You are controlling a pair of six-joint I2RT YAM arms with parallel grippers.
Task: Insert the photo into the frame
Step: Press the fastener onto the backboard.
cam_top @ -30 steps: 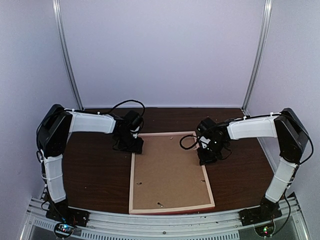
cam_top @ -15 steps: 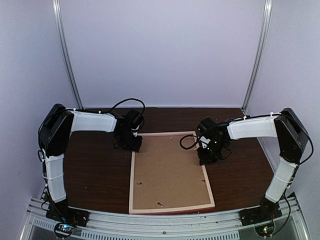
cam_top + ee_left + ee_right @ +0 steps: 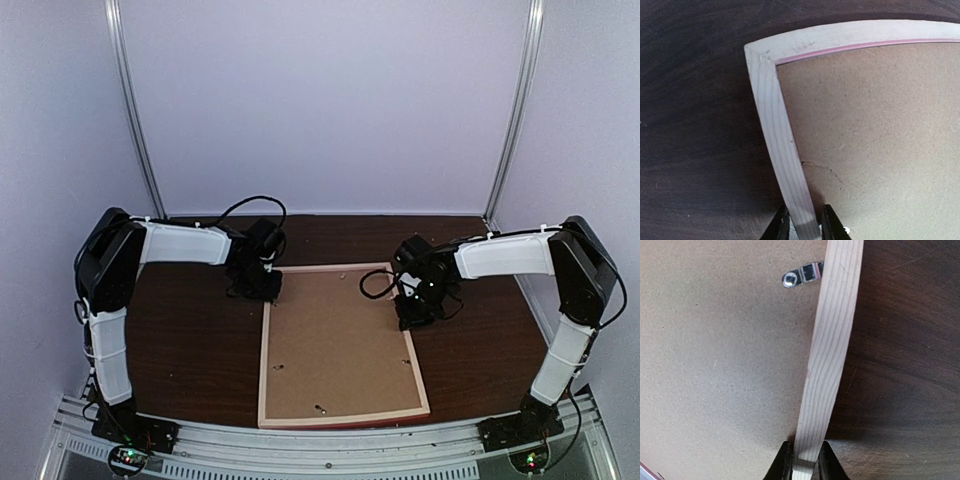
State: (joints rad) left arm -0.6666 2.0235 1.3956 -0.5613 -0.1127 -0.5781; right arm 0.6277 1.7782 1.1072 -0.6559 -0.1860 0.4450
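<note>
No readable text, label, brand, number or sign in any view. Frame point(image 3: 264, 360) back, backing board point(image 3: 340, 340), metal clip point(image 3: 802, 275), dark table point(image 3: 190, 340): plain, unmarked surfaces.

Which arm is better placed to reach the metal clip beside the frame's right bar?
Right. The right claw grips the frame at that bar, with the clip just ahead. The left claw sits on the opposite bar, across the backing board.

Flat on the dark wooden table point(image 3: 190, 350), back up: the large rectangular wooden frame point(image 3: 263, 370). Holds the plain brown backing board point(image 3: 335, 340) inside its bars, a small metal clip point(image 3: 802, 276) against the right bar. Straddled on the left bar, by the far corner, by the left gripper point(image 3: 801, 223); on the right bar by the right gripper point(image 3: 802, 458).
</note>
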